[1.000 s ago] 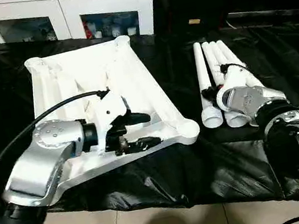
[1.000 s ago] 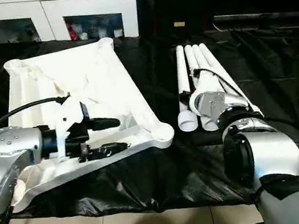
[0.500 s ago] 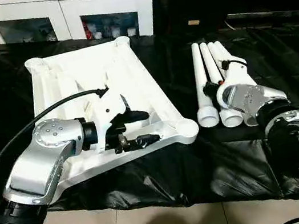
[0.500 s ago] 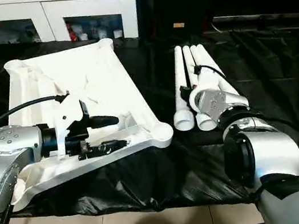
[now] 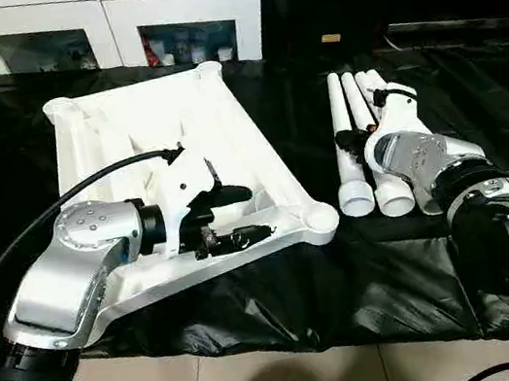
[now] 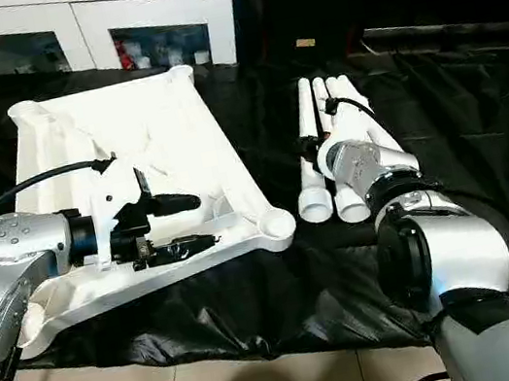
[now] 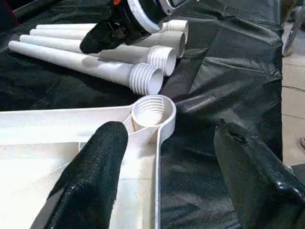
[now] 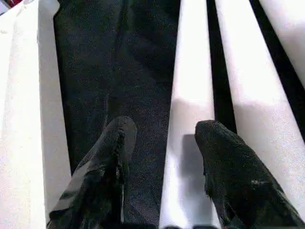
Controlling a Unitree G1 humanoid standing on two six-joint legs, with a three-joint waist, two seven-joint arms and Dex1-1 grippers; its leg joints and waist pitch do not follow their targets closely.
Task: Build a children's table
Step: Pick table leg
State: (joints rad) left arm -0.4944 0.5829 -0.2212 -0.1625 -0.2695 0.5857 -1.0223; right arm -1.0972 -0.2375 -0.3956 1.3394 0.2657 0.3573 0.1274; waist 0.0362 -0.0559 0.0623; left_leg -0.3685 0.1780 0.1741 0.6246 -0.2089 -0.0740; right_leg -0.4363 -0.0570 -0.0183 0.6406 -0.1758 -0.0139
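Leg pickup is the step in hand. Right claw (image 8: 162, 157) hangs open astride the nearest of four legs (image 5: 345, 140) lying side by side on the black desk (image 5: 365, 260); it must close on that tube, then carry its threaded end to the corner socket (image 7: 152, 112). Left claw (image 7: 167, 157), open, straddles the upturned tabletop (image 5: 176, 135) rim near that empty socket.

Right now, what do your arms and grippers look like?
Both forearms are rounded silver shells with black joint rings. Each white wrist housing carries two black padded fingers: left gripper, right gripper. A black cable loops to the left wrist.
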